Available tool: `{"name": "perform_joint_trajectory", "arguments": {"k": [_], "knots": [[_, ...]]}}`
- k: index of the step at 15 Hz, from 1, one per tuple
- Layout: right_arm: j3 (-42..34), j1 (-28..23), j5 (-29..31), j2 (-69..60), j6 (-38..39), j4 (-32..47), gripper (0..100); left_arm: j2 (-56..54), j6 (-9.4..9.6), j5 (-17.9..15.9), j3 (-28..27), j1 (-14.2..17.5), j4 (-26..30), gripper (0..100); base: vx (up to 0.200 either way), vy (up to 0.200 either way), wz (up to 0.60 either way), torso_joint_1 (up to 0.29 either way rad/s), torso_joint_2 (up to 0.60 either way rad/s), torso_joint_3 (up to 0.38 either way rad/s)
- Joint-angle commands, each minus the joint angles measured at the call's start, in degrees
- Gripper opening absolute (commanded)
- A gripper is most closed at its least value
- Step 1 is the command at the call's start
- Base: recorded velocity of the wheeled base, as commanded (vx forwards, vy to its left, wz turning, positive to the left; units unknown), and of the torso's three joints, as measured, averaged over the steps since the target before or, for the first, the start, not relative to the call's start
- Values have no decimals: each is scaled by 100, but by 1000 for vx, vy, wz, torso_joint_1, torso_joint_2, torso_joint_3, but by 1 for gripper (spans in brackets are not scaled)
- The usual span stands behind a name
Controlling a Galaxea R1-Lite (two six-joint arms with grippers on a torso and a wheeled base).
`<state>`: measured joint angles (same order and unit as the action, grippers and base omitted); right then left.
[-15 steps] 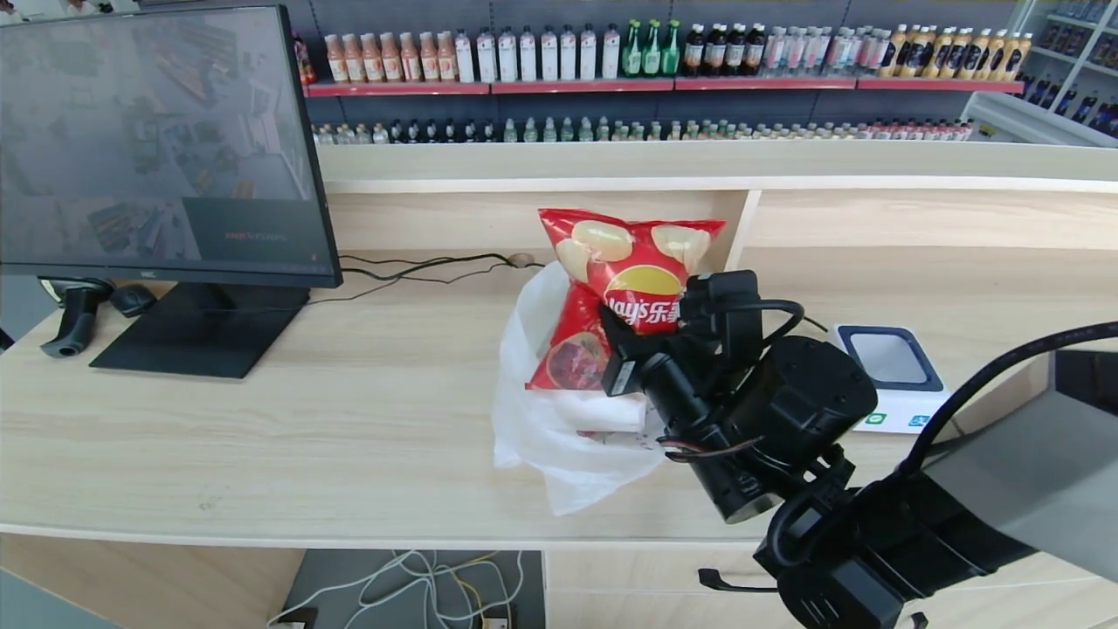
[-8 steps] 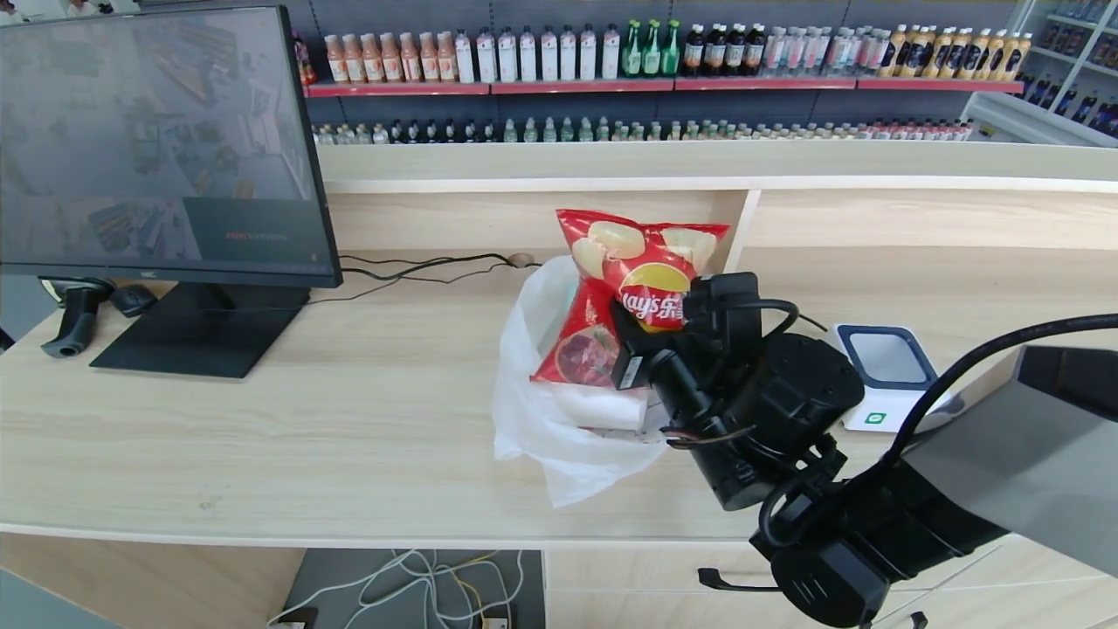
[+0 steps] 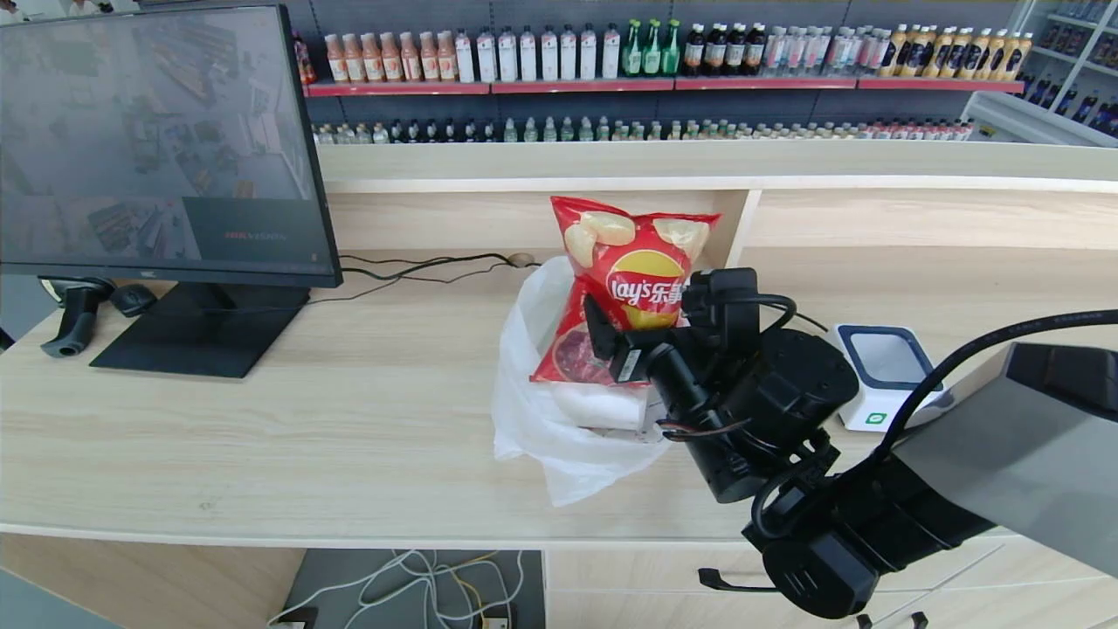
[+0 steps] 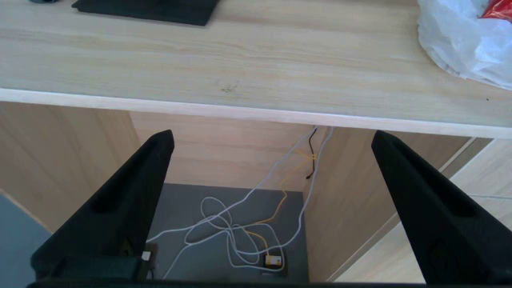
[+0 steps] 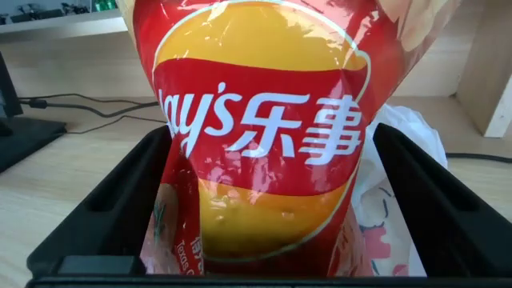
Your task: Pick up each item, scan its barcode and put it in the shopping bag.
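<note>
The chip bag (image 3: pixel 642 288) is upright between the open fingers of the right gripper (image 3: pixel 646 325); the shopping bag (image 3: pixel 524 419) is located directly below that gripper.

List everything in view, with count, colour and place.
chip bag: one, red and yellow, upright at the shopping bag's mouth.
shopping bag: one, white, counter centre.
barcode scanner: one, white with dark window, counter, robot's right.
monitor: one, black, counter, robot's left.
handheld scanner: one, black, beside the monitor's stand.
bottles: many, mixed colours, shelves behind.
right tool: black, open around the chip bag.
left tool: black, open, before the counter's front edge.
</note>
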<state>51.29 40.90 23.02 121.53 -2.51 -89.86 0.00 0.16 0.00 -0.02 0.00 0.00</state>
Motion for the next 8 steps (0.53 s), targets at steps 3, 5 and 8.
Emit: {"name": "perform_joint_trajectory", "arguments": {"k": [3,5,8], "knots": [[-40,94,-8,-103,5,-6,100,0,2,0,-6,0,0,100,0,0,0,0,0,0],[-101,111,1,-173,-4,3,100,0,2,0,2,0,0,100,0,0,0,0,0,0],[-453,111,1,-481,-13,3,100,9,2,0,-6,0,0,100,0,0,0,0,0,0]]}}
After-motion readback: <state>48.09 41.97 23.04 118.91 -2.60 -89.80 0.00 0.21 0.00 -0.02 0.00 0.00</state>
